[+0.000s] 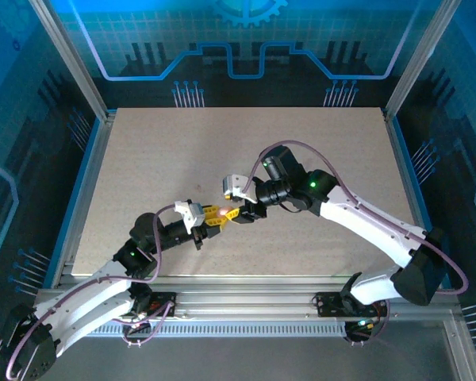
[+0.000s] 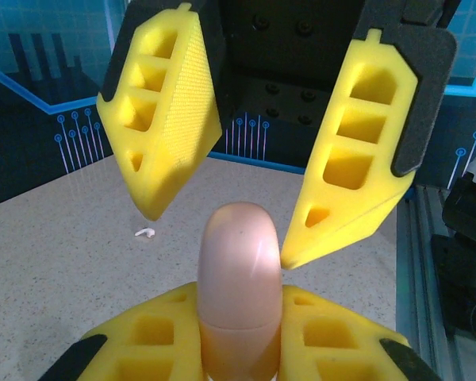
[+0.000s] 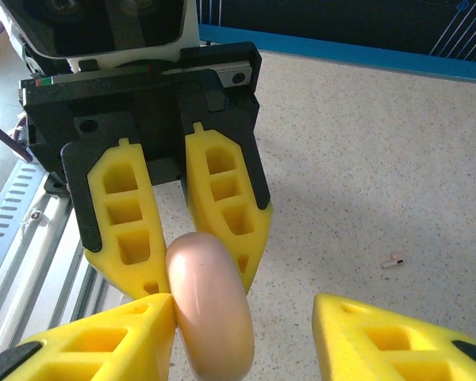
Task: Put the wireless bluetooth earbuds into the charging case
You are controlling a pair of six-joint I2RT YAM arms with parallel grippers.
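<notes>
My left gripper [image 2: 239,341] is shut on a rounded pink charging case [image 2: 239,278], held above the table with its lid seam closed. The right gripper [image 3: 244,309] stands open around the case's [image 3: 210,309] free end. One right finger [image 3: 111,341] touches the case, and the other finger [image 3: 389,341] is well apart from it. From above, both grippers meet over the table's near middle, the left [image 1: 214,216] facing the right [image 1: 242,214]. A tiny pale stemmed piece, apparently an earbud [image 3: 393,260], lies loose on the table [image 2: 145,232].
The speckled beige tabletop [image 1: 246,151] stretches out behind both arms. An aluminium rail [image 1: 246,305] runs along the near edge. Frame posts and blue panels enclose the sides and back.
</notes>
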